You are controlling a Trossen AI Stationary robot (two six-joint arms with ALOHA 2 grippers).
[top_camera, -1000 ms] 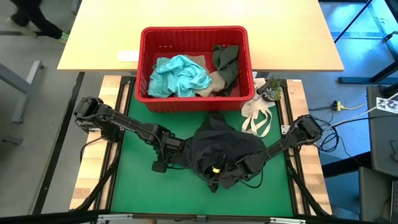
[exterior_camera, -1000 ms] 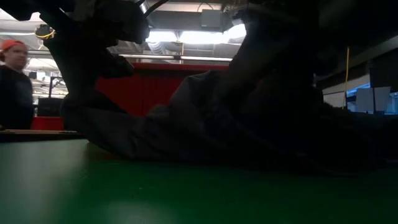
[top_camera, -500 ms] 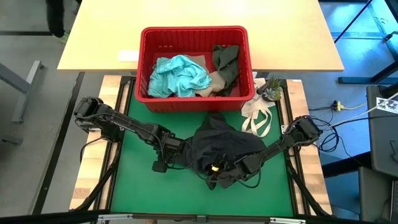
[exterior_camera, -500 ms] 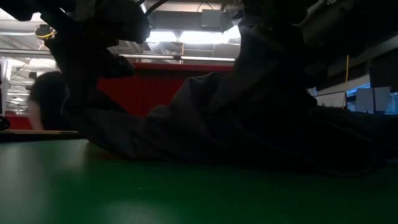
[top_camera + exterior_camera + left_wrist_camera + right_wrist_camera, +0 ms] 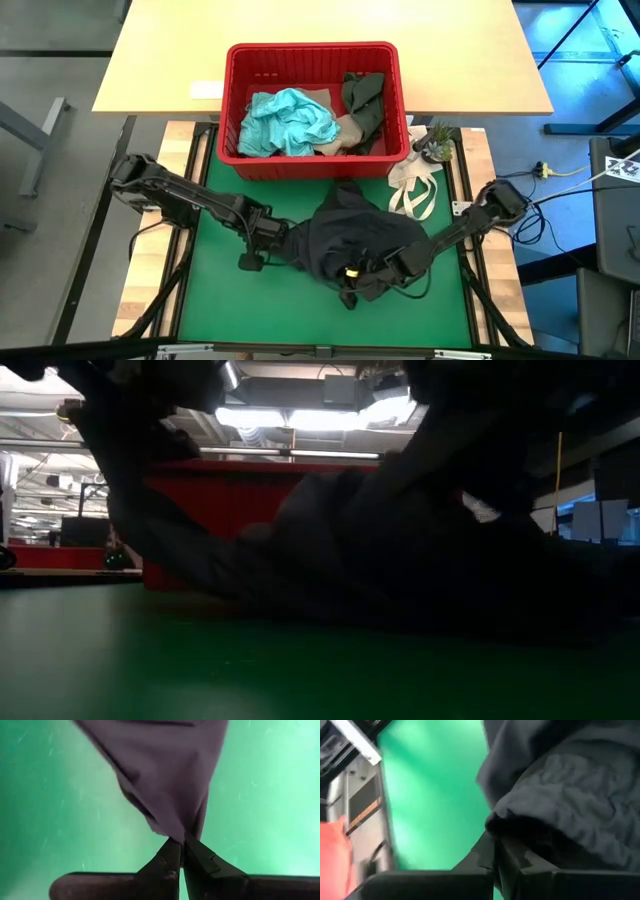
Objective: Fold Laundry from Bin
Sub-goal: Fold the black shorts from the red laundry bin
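The black garment (image 5: 355, 238) lay crumpled on the mat between the two grippers, and looked light, limp and best taken by its edges; the left gripper (image 5: 181, 851) was pinched shut on a drawn-out corner. The right gripper (image 5: 496, 851) was closed too, apparently on a fold. The high and low views showed the bin (image 5: 312, 160) beyond both, which the wrist views missed.
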